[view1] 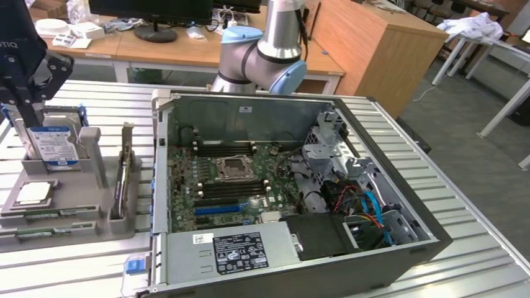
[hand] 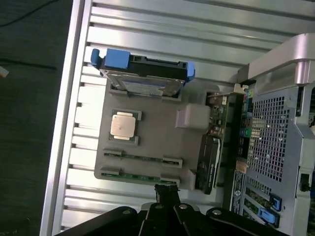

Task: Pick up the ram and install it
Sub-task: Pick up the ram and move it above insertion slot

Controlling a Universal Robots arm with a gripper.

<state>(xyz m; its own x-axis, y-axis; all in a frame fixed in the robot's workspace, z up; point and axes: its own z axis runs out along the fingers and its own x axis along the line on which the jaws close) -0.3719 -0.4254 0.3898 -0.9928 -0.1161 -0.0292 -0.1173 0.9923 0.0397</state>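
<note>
The ram stands as two thin green sticks (hand: 142, 158) (hand: 140, 176) on edge in slots of a grey holder (hand: 157, 140) on the table. In the exterior view the same sticks (view1: 41, 215) (view1: 37, 233) sit at the holder's near end. My black gripper (hand: 166, 189) hovers above the holder, shut with nothing between its fingers, its tips well above the sticks. In the exterior view the gripper (view1: 25, 108) hangs at the far left, above the hard drive. The open computer case (view1: 290, 186) shows the green motherboard with its dark memory slots (view1: 232, 186).
On the grey holder (view1: 91, 205) stand a silver hard drive (view1: 51, 146) in a blue bracket, a processor chip (view1: 33, 194) and an upright card (view1: 124, 180). The case wall (hand: 275, 73) rises beside the holder. The slatted metal table ends near the holder (hand: 64, 123).
</note>
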